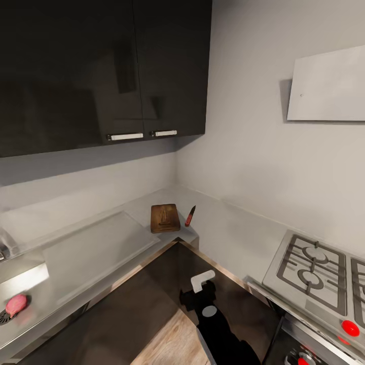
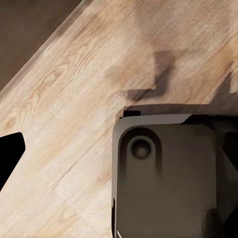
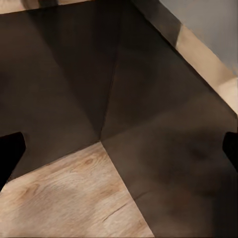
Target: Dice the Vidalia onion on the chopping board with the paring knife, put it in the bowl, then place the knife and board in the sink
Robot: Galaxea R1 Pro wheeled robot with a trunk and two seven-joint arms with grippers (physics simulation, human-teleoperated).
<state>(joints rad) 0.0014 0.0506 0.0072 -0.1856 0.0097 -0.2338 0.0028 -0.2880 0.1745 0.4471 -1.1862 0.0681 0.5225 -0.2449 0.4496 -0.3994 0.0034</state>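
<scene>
Onion in frame-cropped sink

Grey countertop lies bare around the chopping board and paring knife, dark cabinets overhanging.

Glossy black wall cabinets fill the upper left; a gas hob sits lower right, its red knob below; wood-plank floor beneath.
</scene>
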